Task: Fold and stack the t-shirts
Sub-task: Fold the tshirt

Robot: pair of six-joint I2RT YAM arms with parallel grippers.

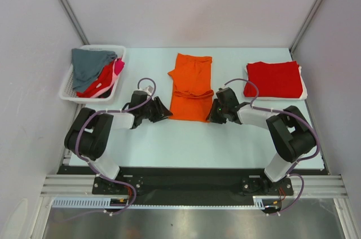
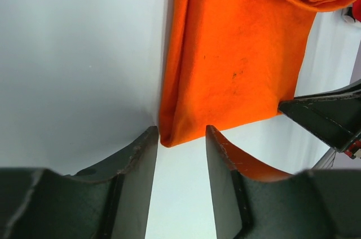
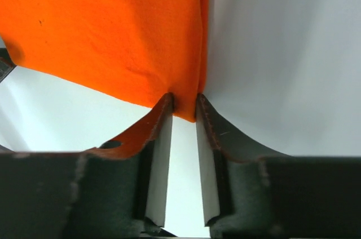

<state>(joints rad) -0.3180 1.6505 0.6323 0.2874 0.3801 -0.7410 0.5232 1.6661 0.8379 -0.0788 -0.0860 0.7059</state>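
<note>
On the counter (image 1: 169, 137) the orange t-shirt (image 1: 190, 84) is laid flat, left hand (image 2: 180, 135) and right hand (image 3: 184, 103) held apart at its near corners, where one layer alone might be pinched, spoiling the fold.

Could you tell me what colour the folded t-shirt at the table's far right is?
The folded t-shirt is red; the top external view shows it best.
</note>
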